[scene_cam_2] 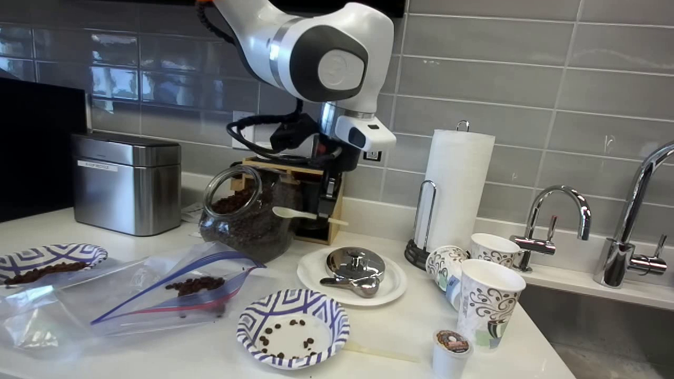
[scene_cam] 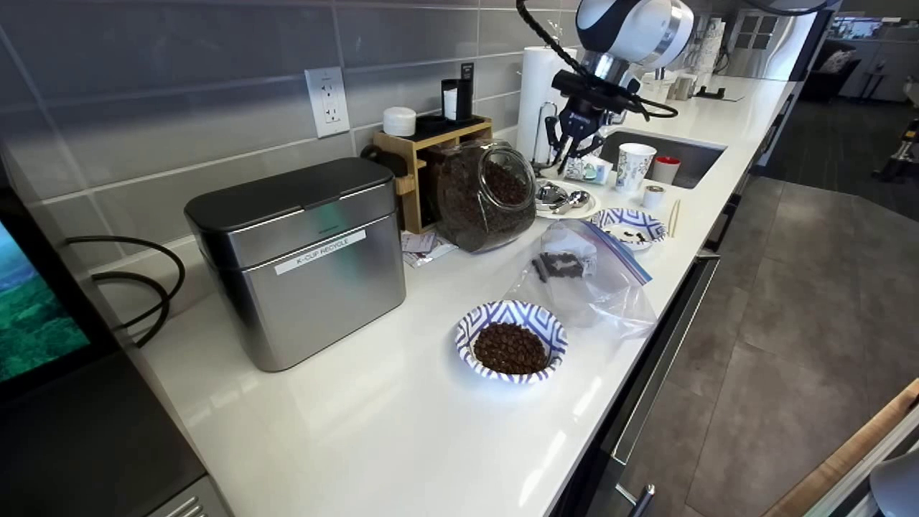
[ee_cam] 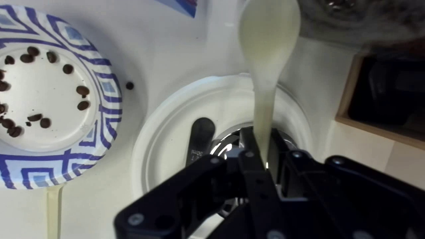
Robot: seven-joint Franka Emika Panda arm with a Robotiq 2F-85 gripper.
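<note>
My gripper (ee_cam: 261, 132) is shut on the handle of a pale plastic spoon (ee_cam: 269, 31). In the wrist view the spoon's bowl points away from the fingers, and nothing shows in it. Beneath the gripper lies a white plate (ee_cam: 149, 159) with a chrome lid (scene_cam_2: 353, 263) and a metal scoop (scene_cam_2: 366, 287). In an exterior view the spoon (scene_cam_2: 287, 212) is held roughly level in front of a tilted glass jar (scene_cam_2: 247, 237) of coffee beans. Beside the plate stands a blue-patterned bowl (ee_cam: 111, 99) with several scattered beans.
An open zip bag (scene_cam: 610, 301) holds some beans. Another patterned bowl (scene_cam: 511, 348) is full of beans. Around are a steel bin (scene_cam: 330, 280), wooden organizer (scene_cam: 402, 158), paper towel roll (scene_cam_2: 458, 184), paper cups (scene_cam_2: 489, 305), a coffee pod (scene_cam_2: 450, 358) and the sink (scene_cam: 689, 154).
</note>
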